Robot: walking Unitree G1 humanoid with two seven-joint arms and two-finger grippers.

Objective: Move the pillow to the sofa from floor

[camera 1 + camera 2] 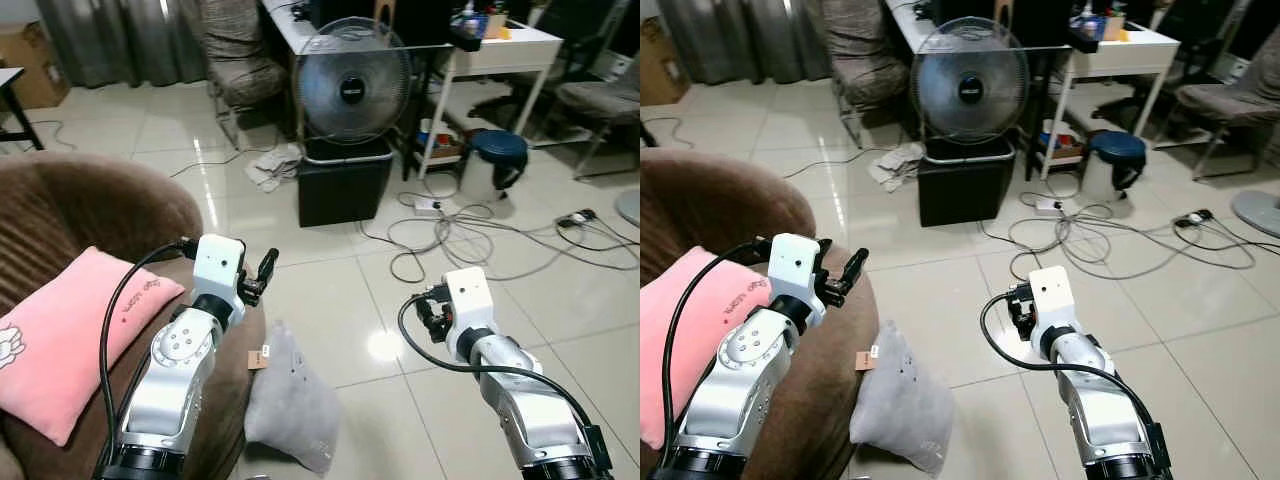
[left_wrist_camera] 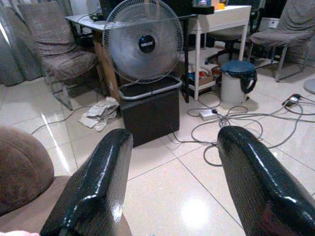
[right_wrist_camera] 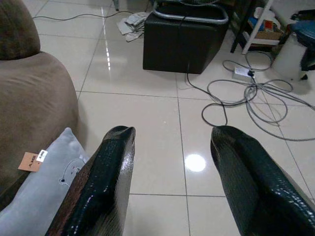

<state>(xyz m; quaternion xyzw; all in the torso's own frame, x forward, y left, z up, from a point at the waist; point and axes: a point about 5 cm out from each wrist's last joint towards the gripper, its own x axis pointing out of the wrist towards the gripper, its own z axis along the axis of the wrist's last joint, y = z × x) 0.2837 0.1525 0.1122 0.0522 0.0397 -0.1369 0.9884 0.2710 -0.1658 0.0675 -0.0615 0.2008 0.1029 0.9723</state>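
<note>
Right gripper point(image 1: 432, 312): fingers spread, empty, above tiles. Left gripper point(image 1: 262, 275): spread, empty, over edge of sofa point(image 1: 60, 205) seat. Grey pillow point(image 1: 290, 400): on floor, leaning against sofa front, tag showing. Advice: lower right gripper, pinch a corner firmly. Pink cushion point(image 1: 70, 335): on seat.

Both silver arms reach forward, raised; the left claw point(image 2: 172, 182) and the right claw point(image 3: 172, 182) hold their long black fingers spread, empty.
</note>
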